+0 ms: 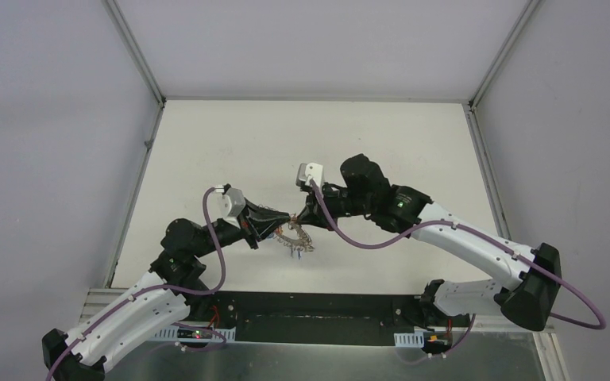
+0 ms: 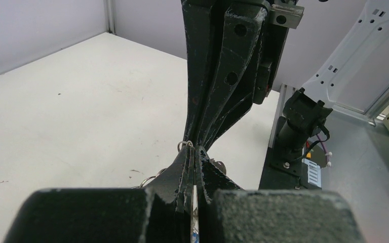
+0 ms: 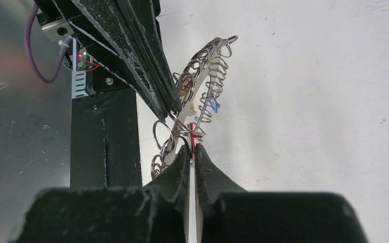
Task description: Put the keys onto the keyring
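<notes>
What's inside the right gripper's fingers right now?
Only a thin red sliver shows between the right gripper's shut fingertips, next to the keyring's rim. The pads cover the rest, so whether it's a key's tag is unclear.

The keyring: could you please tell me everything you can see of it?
The keyring is a flat, pale grey metal ring, seen almost edge-on, its rim crowded with small wire loops; touches of red and blue show among them. It seems held tilted above the table. The left pincer is shut on its rim; the right pincer meets it from the opposite side, shut on a thin red piece at the rim.
</notes>
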Tool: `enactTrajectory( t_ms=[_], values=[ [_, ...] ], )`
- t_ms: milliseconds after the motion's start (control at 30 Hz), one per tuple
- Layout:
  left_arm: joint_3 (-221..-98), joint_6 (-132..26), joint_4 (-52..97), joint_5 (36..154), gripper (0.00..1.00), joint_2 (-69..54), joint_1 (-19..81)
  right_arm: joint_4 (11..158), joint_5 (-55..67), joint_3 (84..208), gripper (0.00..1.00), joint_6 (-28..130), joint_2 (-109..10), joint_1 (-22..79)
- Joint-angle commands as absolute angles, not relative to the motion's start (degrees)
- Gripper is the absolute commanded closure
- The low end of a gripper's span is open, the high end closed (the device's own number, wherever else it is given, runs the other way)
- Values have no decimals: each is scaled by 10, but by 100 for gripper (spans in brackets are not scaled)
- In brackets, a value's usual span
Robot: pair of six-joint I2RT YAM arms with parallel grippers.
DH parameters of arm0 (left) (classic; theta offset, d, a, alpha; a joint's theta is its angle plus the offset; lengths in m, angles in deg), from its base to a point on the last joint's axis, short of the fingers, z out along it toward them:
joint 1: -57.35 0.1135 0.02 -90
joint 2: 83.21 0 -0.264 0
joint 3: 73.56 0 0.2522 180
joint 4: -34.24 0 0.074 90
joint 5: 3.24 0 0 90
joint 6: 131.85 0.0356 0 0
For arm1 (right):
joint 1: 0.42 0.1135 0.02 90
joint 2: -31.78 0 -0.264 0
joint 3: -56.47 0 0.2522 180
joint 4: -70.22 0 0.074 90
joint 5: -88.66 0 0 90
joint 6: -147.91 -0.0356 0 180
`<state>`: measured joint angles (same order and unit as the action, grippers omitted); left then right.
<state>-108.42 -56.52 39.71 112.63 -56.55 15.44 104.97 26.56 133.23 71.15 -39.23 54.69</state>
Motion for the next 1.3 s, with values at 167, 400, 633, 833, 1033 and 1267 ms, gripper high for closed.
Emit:
enactTrajectory(
  t_ms=[167, 400, 633, 833, 1033, 1267],
  values=[
    [-1091, -582, 473, 1121, 100, -577, 157, 1099, 211, 1353, 100, 716, -408, 553],
    [-1091, -585, 474, 1122, 100, -577, 157, 1115, 169, 1357, 100, 710, -412, 554],
    [-1090, -593, 476, 1131, 100, -570, 157, 1097, 172, 1359, 100, 699, -410, 554],
    [-1089, -598, 484, 1134, 100, -568, 157, 1084, 183, 1358, 100, 688, -412, 554],
    [-1084, -607, 500, 1141, 100, -558, 158, 1045, 233, 1342, 100, 688, -401, 553],
    [-1082, -609, 507, 1141, 100, -554, 157, 1045, 261, 1340, 100, 692, -394, 554]
  ],
)
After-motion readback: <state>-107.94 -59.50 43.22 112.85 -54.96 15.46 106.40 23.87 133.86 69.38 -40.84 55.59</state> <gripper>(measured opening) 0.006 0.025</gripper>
